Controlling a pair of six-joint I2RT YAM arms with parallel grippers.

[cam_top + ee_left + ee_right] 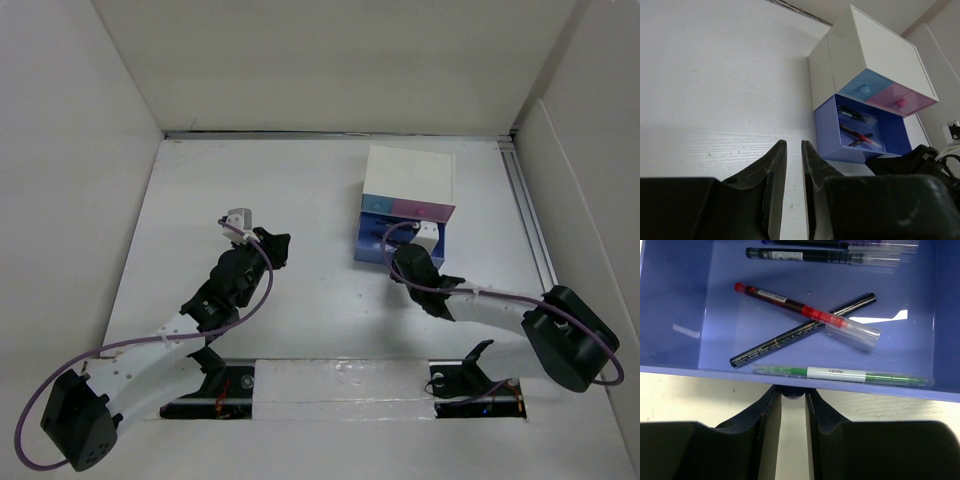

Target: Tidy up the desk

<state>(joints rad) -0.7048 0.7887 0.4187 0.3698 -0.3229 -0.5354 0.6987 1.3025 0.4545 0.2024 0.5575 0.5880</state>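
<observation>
The desk point(300, 190) is a white tabletop enclosed by white walls. At its back right stands a small white drawer box point(410, 175) with its purple bottom drawer point(372, 245) pulled out. Inside that drawer point(685, 300) lie a red pen point(790, 305) crossed over a black pen point(800, 330), a green pen point(840, 374) along the front wall, and more pens point(825, 256) at the back. My right gripper point(792, 390) is at the drawer's front, its fingertips closed on the dark knob point(792, 393). My left gripper point(794, 145) hovers over bare desk left of the box, jaws nearly together with nothing between them.
The box point(875, 55) has a light blue drawer point(862, 90) and a pink drawer point(900, 102), both closed, above the open purple one point(840, 140). A metal rail point(530, 220) runs along the right wall. The right arm point(910, 160) shows beside the open drawer.
</observation>
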